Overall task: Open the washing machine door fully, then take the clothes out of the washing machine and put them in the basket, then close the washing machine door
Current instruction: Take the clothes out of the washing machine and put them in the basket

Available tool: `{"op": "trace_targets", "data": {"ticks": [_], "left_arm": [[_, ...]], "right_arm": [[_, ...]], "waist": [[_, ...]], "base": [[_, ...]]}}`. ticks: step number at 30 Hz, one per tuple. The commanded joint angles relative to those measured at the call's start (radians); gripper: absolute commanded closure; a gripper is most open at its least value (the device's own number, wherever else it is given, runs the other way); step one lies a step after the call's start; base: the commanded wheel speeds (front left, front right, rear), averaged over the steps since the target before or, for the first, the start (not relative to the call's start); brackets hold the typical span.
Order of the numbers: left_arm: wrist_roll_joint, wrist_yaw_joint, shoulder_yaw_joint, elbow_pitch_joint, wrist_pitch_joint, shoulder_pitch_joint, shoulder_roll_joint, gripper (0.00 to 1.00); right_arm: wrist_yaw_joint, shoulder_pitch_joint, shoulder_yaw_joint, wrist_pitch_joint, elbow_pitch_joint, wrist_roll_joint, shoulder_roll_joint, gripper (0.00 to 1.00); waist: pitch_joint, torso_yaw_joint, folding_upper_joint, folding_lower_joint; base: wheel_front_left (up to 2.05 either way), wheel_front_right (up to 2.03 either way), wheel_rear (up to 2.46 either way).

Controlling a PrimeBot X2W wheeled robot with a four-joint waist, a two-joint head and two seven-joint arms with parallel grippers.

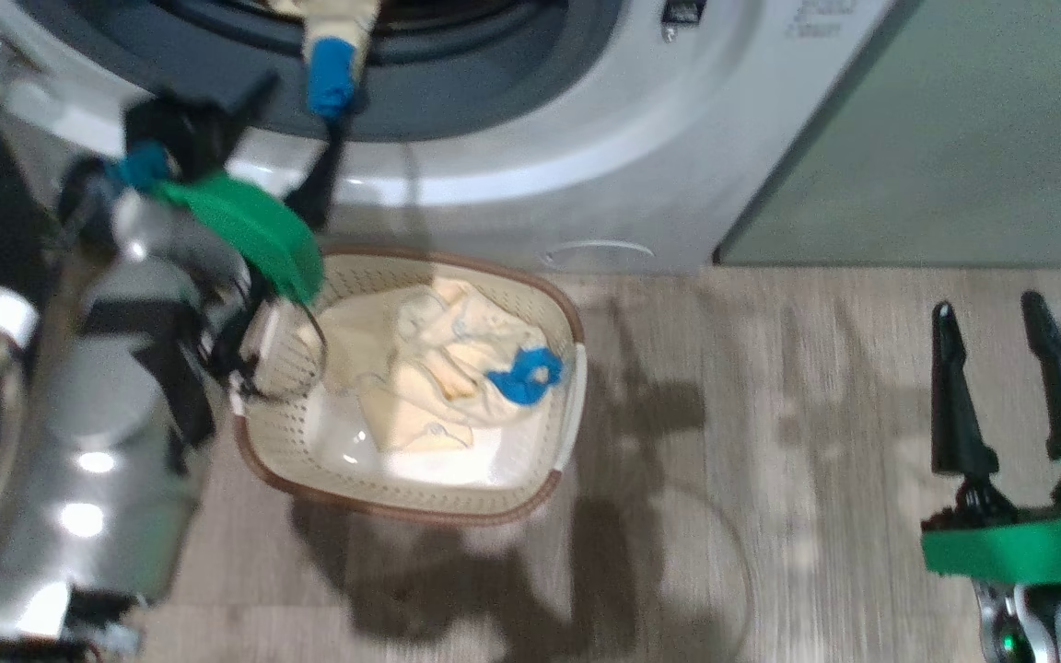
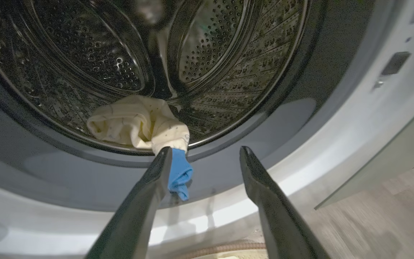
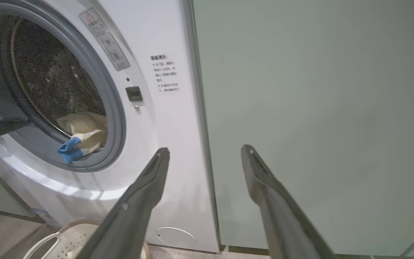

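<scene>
A wood-look floor (image 1: 770, 414) runs up to a white washing machine (image 1: 586, 166) set beside a pale green cabinet (image 1: 954, 138). The machine's drum (image 2: 210, 54) stands uncovered. One cream garment (image 2: 135, 122) lies at the drum's front edge, its blue cuff (image 2: 180, 172) hanging out over the grey gasket (image 2: 300, 118). The left gripper (image 2: 205, 149) hovers just in front of the machine's opening, fingers spread wide and grasping nothing. One finger sits right beside the cuff; whether it touches cannot be told. On the floor directly in front of the machine, the basket (image 1: 402, 509) holds more clothes (image 1: 420, 368), a crumpled cream heap with a blue trim piece (image 1: 526, 378) showing. The right gripper (image 1: 987, 304) hangs well off to the cabinet side of the machine, above bare floor. Its fingers are likewise parted and empty, pointing toward the seam where machine and cabinet meet.
</scene>
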Motion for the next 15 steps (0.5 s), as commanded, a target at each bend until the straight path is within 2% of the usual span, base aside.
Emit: {"op": "trace_targets", "data": {"ticks": [1, 15], "left_arm": [[0.006, -0.007, 0.039, -0.002, 0.011, -0.084, 0.062, 0.00], [0.087, -0.025, -0.015, 0.168, 0.153, -0.437, 0.248, 0.00]], "right_arm": [[0.004, -0.039, 0.029, -0.009, -0.037, 0.013, -0.001, 0.00], [0.004, -0.124, 0.045, -0.009, -0.055, 0.128, 0.000, 0.00]], "waist": [[0.075, -0.056, 0.0000, -0.0003], [0.238, -0.209, 0.0000, -0.0003]], "base": [[0.00, 0.00, 0.00], [0.00, 0.00, 0.00]]}}
